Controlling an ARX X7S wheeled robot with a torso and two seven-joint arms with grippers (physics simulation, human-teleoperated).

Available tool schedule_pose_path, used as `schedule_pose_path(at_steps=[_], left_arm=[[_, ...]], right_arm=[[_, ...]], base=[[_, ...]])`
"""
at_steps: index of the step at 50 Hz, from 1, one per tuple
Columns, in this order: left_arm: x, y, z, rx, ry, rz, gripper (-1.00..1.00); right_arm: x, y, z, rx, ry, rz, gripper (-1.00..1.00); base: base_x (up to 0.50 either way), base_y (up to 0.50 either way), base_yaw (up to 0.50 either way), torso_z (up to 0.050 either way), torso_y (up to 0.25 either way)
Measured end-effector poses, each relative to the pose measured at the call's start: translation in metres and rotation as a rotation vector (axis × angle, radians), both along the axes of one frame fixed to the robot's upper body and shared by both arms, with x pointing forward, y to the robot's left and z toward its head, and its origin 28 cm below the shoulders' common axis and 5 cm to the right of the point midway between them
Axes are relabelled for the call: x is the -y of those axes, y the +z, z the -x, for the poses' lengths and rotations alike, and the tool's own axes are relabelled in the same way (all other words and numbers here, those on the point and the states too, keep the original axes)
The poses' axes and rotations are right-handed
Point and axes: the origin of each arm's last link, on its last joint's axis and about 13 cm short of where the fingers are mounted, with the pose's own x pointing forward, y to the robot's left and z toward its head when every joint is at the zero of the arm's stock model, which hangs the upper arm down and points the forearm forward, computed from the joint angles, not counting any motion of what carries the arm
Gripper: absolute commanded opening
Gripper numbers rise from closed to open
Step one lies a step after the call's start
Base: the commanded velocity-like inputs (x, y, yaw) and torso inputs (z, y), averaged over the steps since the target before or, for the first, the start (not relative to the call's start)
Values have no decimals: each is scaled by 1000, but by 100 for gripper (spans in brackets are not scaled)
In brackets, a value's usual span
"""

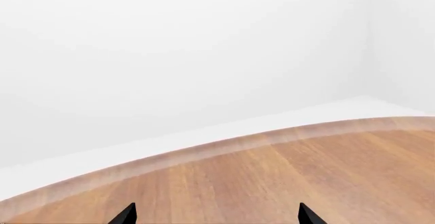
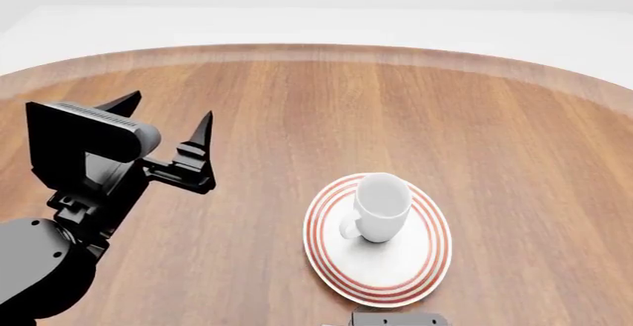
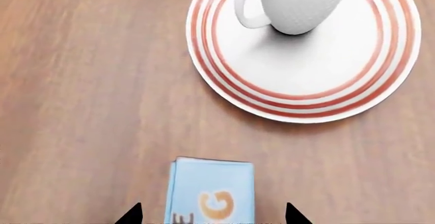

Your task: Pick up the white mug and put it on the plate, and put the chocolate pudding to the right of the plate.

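- The round wooden table (image 2: 296,104) curves away at its far edge; beyond it lies pale floor and white wall. Bare wood spreads wide on all sides of the plate (image 2: 411,270).
- In the left wrist view there is only bare wood, the table's rim and the white room past it.
- The left gripper (image 2: 163,122) hangs over the left part of the table, well apart from the plate. Its two dark fingers are spread with nothing between them.
- The plate lies flat, toward the near edge. The mug (image 2: 381,207) stands upright on it, on the half away from the robot, and takes up only part of the plate; bare white shows toward the near rim.
- The mug's mouth faces up and its handle points to the robot's left. Nothing shows inside it.
- The pudding (image 3: 211,193) appears only in the right wrist view, on the wood just beside the plate but not touching it, with a strip of bare table between them.
- The carton's long axis runs toward the plate, blue top up, its lettering cut off by the frame.
- The right gripper (image 3: 211,215) shows only two fingertips (image 3: 130,215), one on either side of the carton, each clear of it: it stands spread and holds nothing.
- In the head view only a grey part of the right arm (image 2: 396,318) shows at the bottom edge.
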Motion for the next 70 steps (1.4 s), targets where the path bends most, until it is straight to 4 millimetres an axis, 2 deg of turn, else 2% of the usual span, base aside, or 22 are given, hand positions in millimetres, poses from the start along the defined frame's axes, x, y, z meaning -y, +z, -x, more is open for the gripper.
schedule_pose_path(at_steps=[45,46,62,70], left_arm=[[-2,-4,-1,-12,10,7,100],[-2,-5,-1,-12,11,8,100],[-2,-5,-1,-14,11,7,100],[-2,-5,-1,-14,10,6,100]], right_arm=[[-3,-22,-6,-65,25,25,100],[-3,-23,-7,-65,26,26,-100],[-5,-24,-7,-36,45,45,-100],[-3,-18,-8,-2,44,40,-100]], base=[[0,0,0,0,0],[0,0,0,0,0],[0,0,0,0,0],[0,0,0,0,0]])
